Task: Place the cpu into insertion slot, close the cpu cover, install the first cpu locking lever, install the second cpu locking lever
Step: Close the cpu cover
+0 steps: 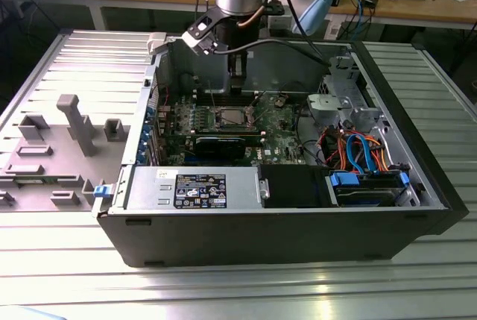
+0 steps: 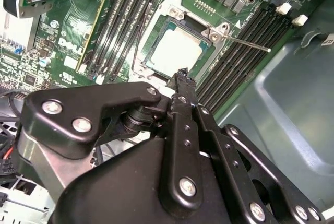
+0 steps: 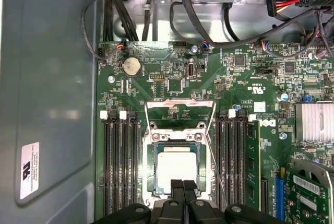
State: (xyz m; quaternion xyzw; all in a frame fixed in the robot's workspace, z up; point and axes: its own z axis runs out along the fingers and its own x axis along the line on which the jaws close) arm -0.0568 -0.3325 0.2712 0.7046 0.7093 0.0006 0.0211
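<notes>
While the closed tool (image 3: 183, 186) is hovering over the seated cpu (image 3: 176, 165), that light, fragile chip is likely needing edge grips.

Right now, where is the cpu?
In the first wrist view the cpu sits in the insertion slot, between two banks of memory slots, near the gripper.
</notes>
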